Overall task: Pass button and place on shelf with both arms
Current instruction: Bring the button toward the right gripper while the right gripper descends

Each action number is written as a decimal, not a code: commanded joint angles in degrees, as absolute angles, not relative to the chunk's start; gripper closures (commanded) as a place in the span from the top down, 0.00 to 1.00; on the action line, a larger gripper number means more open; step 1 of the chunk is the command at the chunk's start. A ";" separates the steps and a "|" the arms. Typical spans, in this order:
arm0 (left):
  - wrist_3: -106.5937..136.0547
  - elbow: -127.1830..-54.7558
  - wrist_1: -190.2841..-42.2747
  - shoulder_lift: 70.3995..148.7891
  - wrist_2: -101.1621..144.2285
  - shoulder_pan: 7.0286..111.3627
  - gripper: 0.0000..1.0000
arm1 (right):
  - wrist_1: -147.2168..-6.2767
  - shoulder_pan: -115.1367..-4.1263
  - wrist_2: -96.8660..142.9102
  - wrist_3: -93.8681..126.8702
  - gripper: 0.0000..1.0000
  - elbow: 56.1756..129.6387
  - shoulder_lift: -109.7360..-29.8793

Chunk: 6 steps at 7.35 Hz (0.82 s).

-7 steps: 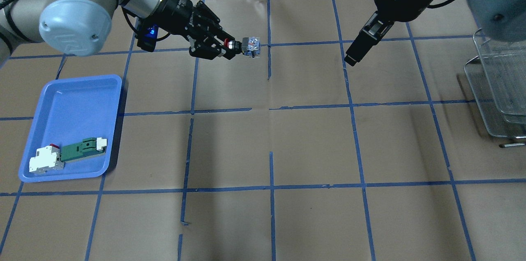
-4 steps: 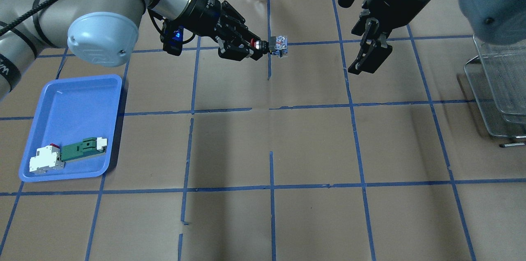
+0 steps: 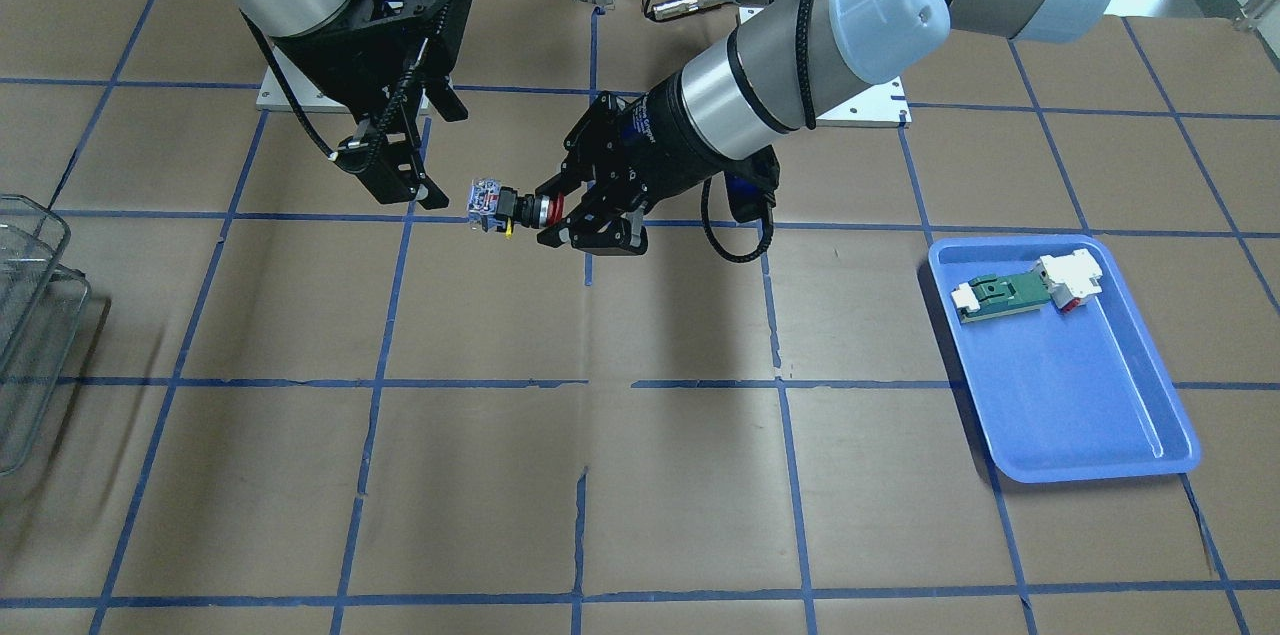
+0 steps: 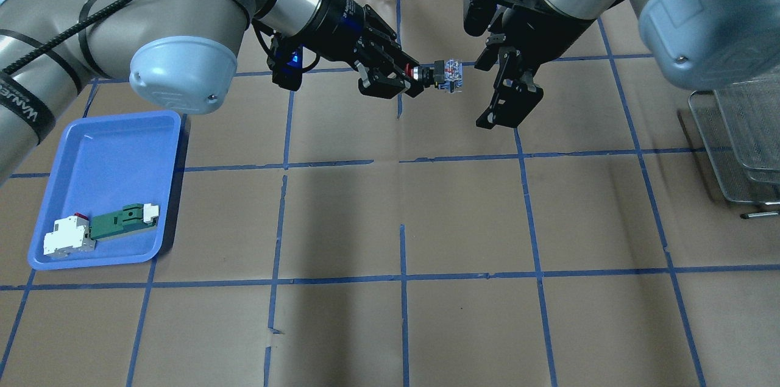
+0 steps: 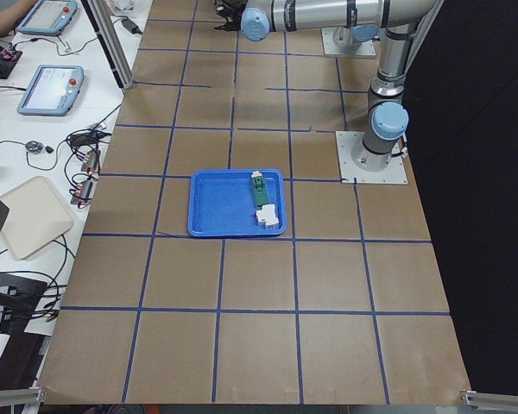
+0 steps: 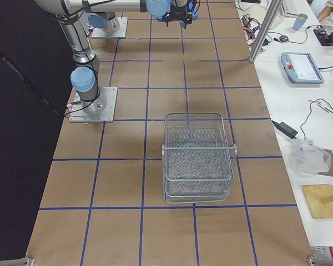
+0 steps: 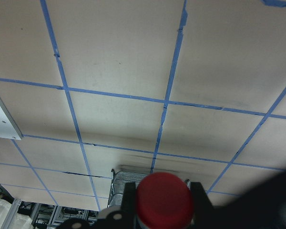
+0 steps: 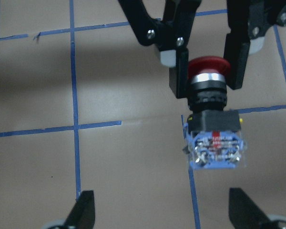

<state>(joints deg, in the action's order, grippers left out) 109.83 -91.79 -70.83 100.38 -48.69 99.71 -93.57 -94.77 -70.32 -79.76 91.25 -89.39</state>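
My left gripper (image 4: 420, 75) is shut on the red head and black collar of the button (image 4: 446, 74) and holds it level above the table, with the blue-and-clear block pointing at my right gripper. My right gripper (image 4: 509, 108) is open and empty, a short way to the right of the button and not touching it. The right wrist view shows the button (image 8: 214, 138) in the left gripper's fingers (image 8: 179, 71), with my right fingertips (image 8: 86, 212) wide apart below it. The button also shows in the front view (image 3: 493, 205). The wire shelf (image 4: 737, 131) stands at the far right.
A blue tray (image 4: 103, 143) at the left holds a green-and-white module (image 4: 125, 219). The shelf also shows in the front view (image 3: 30, 315) and the right side view (image 6: 197, 160). The table is brown paper with blue tape lines.
My left arm has carried the button to the right, past the centre line. My right gripper has moved left and turned towards the button, closing the gap.
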 commanded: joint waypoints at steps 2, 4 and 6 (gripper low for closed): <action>111.17 -92.28 -70.58 98.36 -48.52 100.46 0.00 | -96.15 -95.19 -70.84 -78.67 1.00 90.09 -88.33; 111.18 -93.34 -70.58 97.21 -48.52 100.46 0.00 | -96.07 -95.53 -69.97 -74.83 1.00 90.17 -88.51; 111.18 -93.34 -70.58 96.86 -48.43 100.46 0.00 | -96.06 -95.62 -70.05 -72.95 1.00 90.17 -88.68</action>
